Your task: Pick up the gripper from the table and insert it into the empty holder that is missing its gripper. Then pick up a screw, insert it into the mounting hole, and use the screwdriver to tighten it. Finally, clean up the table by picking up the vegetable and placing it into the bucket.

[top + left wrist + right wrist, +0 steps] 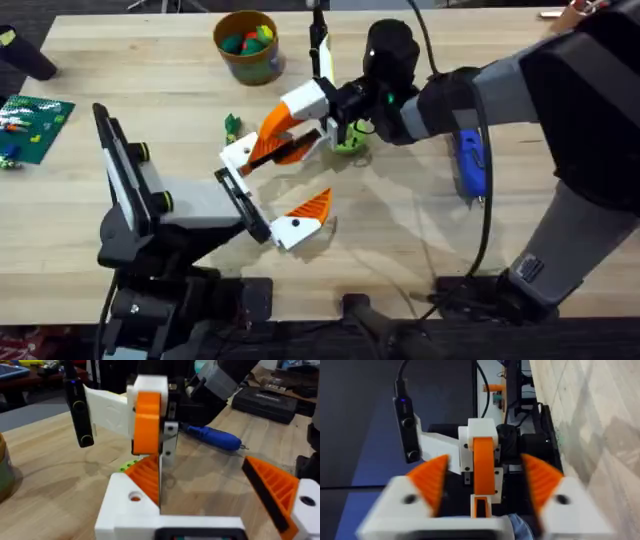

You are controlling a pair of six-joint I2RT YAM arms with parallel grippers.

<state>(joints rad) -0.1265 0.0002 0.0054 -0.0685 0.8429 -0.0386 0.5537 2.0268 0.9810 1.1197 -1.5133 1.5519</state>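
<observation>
The orange ribbed gripper (147,480) sits against the white holder (125,507), which ends one finger of my left gripper (268,192). That gripper stands open, its other finger carrying an orange pad (310,205). My right gripper (290,135) reaches in from the right and is open. Its two orange pads (430,480) straddle the holder finger without touching it. A mounting hole (135,496) shows in the holder's face. The blue screwdriver (468,160) lies at the right. The small green vegetable (232,127) lies left of the grippers, below the yellow bucket (247,45). The screw is out of view.
A lime-green round disc (350,140) lies under the right arm's wrist. A green board (30,125) with small pieces sits at the table's left edge. The right arm's cable trails across the front right of the table.
</observation>
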